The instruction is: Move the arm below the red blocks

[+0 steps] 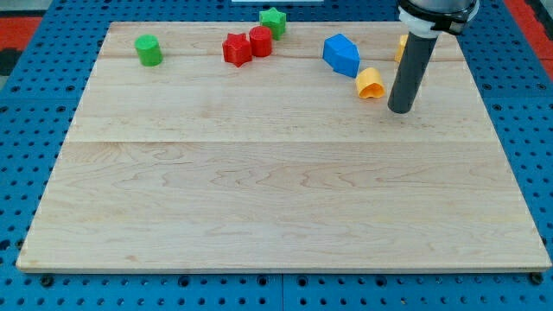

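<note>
The rod comes down from the upper right of the frame, and my tip [401, 110] rests on the wooden surface [276, 199] just to the right of a small yellow block [370, 84], close to it but with a thin gap showing between them. This arm carries no claw, so there is nothing to report as released or clenched; only the bare rod end meets the board.

The red blocks sit near the top edge of the surface, left of centre in the frame. The red star-shaped block [236, 49] lies on the left of the pair, and the red cylinder [260, 41] stands just beside it on the right, the two touching or nearly so. My tip is well apart from them, far to their right and lower in the frame.

A green star-shaped block [273, 21] sits just above and right of the red cylinder, near the board's top edge. A green cylinder [149, 50] stands alone toward the upper left of the frame. A blue block [341, 54], angular in shape, lies between the red pair and the yellow block, just up and left of the yellow one. Another yellow-orange block [402, 47] peeks out from behind the rod near the top; its shape is mostly hidden.
</note>
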